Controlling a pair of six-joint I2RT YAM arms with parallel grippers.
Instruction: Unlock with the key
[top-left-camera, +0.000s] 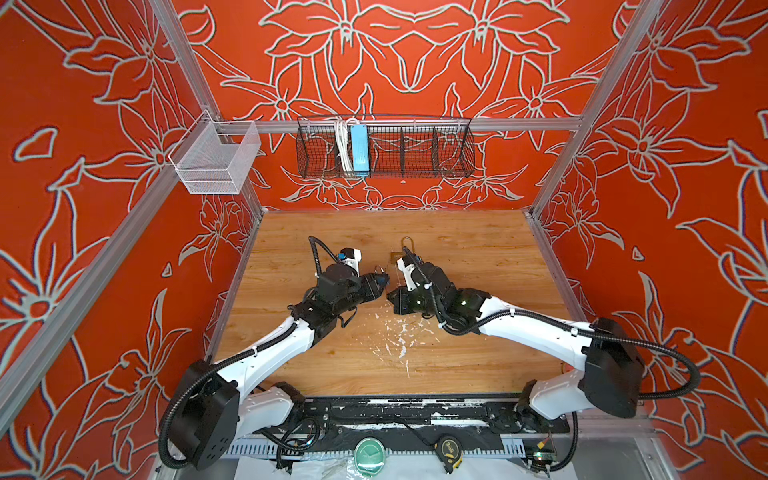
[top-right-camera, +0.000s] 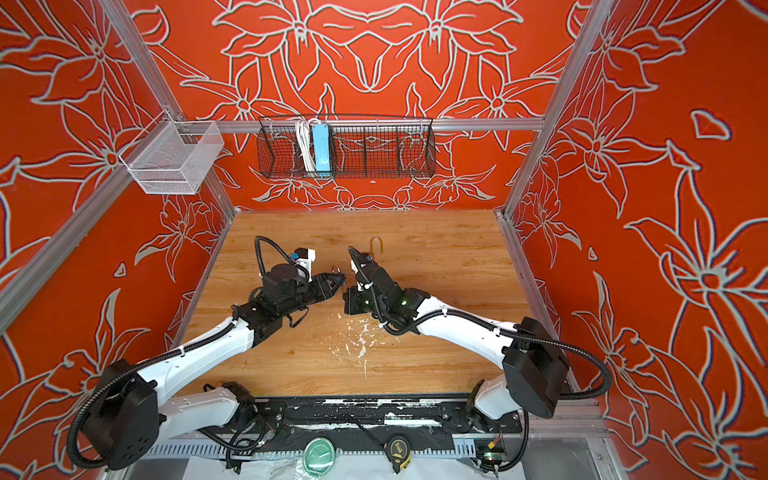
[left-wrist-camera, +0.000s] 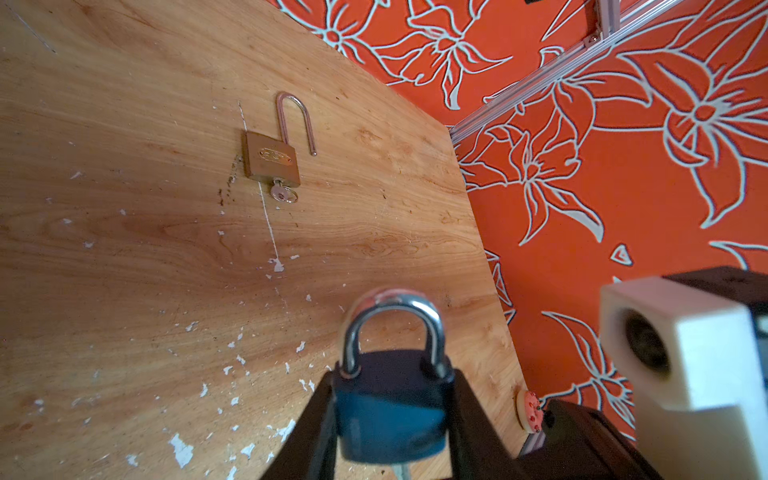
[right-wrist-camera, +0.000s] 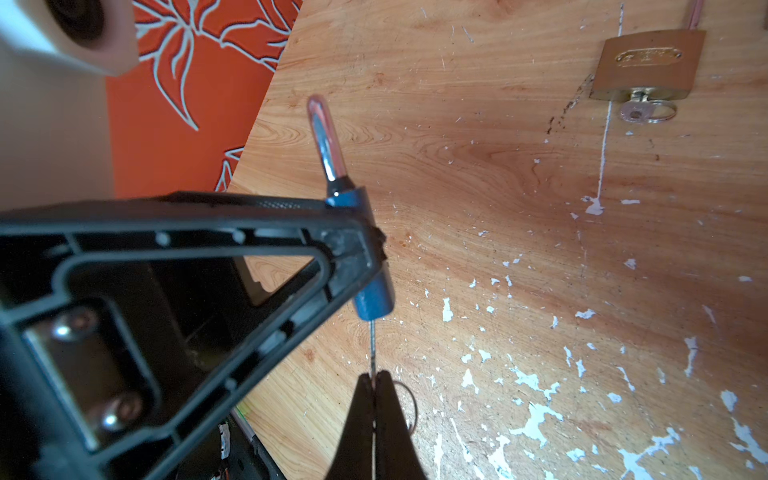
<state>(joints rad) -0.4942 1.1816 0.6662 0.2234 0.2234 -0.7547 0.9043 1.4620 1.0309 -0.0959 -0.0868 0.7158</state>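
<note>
One blue padlock (left-wrist-camera: 390, 411) (shackle (left-wrist-camera: 390, 305) closed) in left pincer (left-wrist-camera: 392, 378), key (right-wrist-camera: 372, 347) in right pincer (right-wrist-camera: 375, 384)

The wooden counter (top-left-camera: 457, 232) carries a brass padlock (left-wrist-camera: 272, 160) lying flat toward its far middle. Its long shackle is swung open, and a small key (left-wrist-camera: 277, 192) with a ring sits in its keyhole. White flecks (left-wrist-camera: 181, 449) mark the near middle.
</note>
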